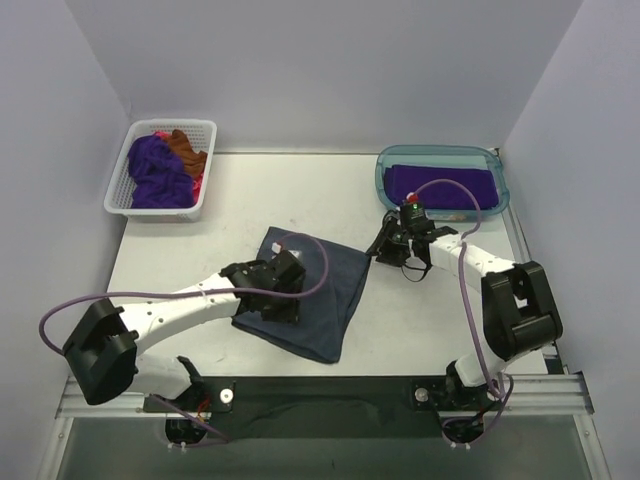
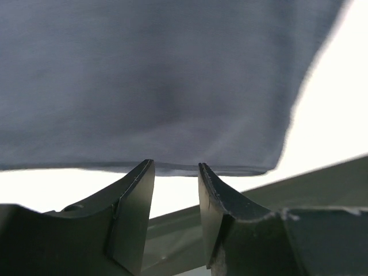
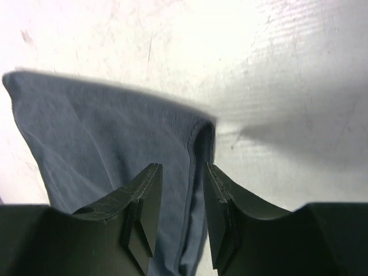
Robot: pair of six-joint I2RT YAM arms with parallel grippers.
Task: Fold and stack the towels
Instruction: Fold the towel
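A dark slate blue-grey towel [image 1: 325, 290] lies spread on the white table, with one corner pointing right. My left gripper [image 1: 272, 300] is over its left part. In the left wrist view the left gripper [image 2: 175, 165] is open, its tips at the towel's [image 2: 161, 80] edge with nothing between them. My right gripper [image 1: 380, 248] is at the towel's right corner. In the right wrist view the right gripper [image 3: 183, 167] is open and the towel's [image 3: 115, 138] hemmed edge runs between the jaws. Purple, rust-brown and pink towels [image 1: 160, 170] are heaped in the basket.
The white lattice basket [image 1: 120, 205] stands at the back left. The teal translucent tub [image 1: 385, 180] at the back right holds a flat purple towel [image 1: 445, 185]. Grey walls close in the table. A dark rail [image 1: 320, 390] runs along the near edge.
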